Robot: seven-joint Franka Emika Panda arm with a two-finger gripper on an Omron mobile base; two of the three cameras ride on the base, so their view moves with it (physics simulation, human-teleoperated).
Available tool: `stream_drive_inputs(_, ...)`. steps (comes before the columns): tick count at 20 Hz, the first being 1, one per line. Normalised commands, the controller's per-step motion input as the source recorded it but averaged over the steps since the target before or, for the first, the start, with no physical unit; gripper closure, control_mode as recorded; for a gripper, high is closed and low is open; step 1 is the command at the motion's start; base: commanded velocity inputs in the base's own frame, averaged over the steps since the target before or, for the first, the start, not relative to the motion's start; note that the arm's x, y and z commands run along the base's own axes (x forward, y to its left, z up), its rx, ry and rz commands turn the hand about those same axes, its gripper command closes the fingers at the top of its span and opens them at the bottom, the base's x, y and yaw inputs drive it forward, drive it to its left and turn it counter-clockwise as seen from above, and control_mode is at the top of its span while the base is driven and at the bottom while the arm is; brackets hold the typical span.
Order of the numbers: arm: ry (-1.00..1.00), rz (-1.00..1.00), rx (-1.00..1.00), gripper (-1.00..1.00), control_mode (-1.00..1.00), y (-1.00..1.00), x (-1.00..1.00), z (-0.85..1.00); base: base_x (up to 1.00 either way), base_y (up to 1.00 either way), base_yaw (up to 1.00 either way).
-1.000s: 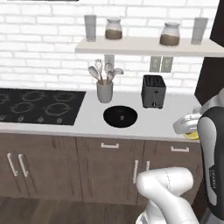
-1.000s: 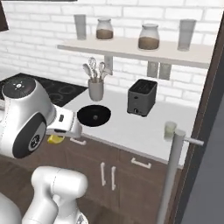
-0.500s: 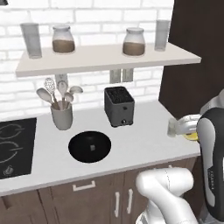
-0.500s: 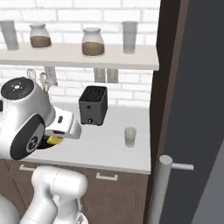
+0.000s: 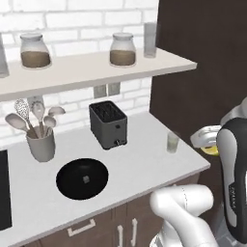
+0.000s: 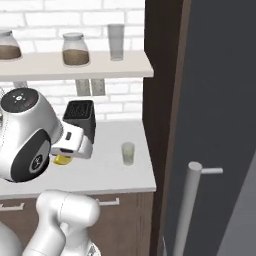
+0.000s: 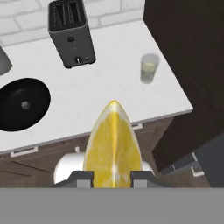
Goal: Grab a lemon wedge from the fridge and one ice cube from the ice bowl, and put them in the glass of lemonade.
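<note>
Between the two dark fingertips of the claw (image 7: 112,175) the lemon wedge (image 7: 113,144) is pinched, with its cut yellow face shown in the hand view and its point turned up toward the counter (image 7: 113,83). Seen from the left base view, a bit of yellow from the lemon wedge (image 5: 211,150) is seen at the arm's end, out past the counter's edge on the right side. Seen from the right base view, the same yellow bit (image 6: 61,159) is tucked under the white hand, over the counter (image 6: 100,170). On the white counter the glass of lemonade (image 7: 149,68) is stood upright near the dark wall, close to the right edge. The ice bowl (image 7: 22,104) is placed well apart from the glass, on the other side of the counter, and one tiny pale ice cube (image 7: 25,104) is seen lying in its middle. A dark toaster (image 7: 71,32) is stood against the white brick wall, behind the bowl and the glass. A grey cup of spoons and whisks (image 5: 40,144) is stood beside the bowl in the left base view. Above it, a shelf (image 5: 96,67) is fixed to the wall, and two lidded jars of brown stuff (image 5: 122,49) and a tall clear glass (image 5: 150,39) are kept on it. A grey fridge door with a long silver handle (image 6: 186,210) is seen at the right in the right base view.
</note>
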Motion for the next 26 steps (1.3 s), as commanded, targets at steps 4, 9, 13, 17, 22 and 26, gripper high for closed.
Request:
stream_drive_inputs(4,0.00,0.00,0.00,1.00,1.00,0.00,0.00,0.00,0.14,0.49,-0.43)
stream_drive_inputs(9,0.00,0.00,0.00,1.00,1.00,0.00,0.00,0.00,0.46,0.46,-0.26)
stream_drive_inputs(13,0.00,0.00,0.00,1.00,1.00,0.00,0.00,0.00,0.28,0.29,-0.14)
stream_drive_inputs(17,0.00,0.00,0.00,1.00,1.00,0.00,0.00,0.00,0.01,0.01,-0.01)
stream_drive_inputs(22,0.00,0.00,0.00,1.00,1.00,0.00,0.00,0.00,0.01,0.02,0.00)
stream_drive_inputs(26,0.00,-0.05,0.00,1.00,-1.00,0.22,0.10,0.00,0.07,0.14,-0.01)
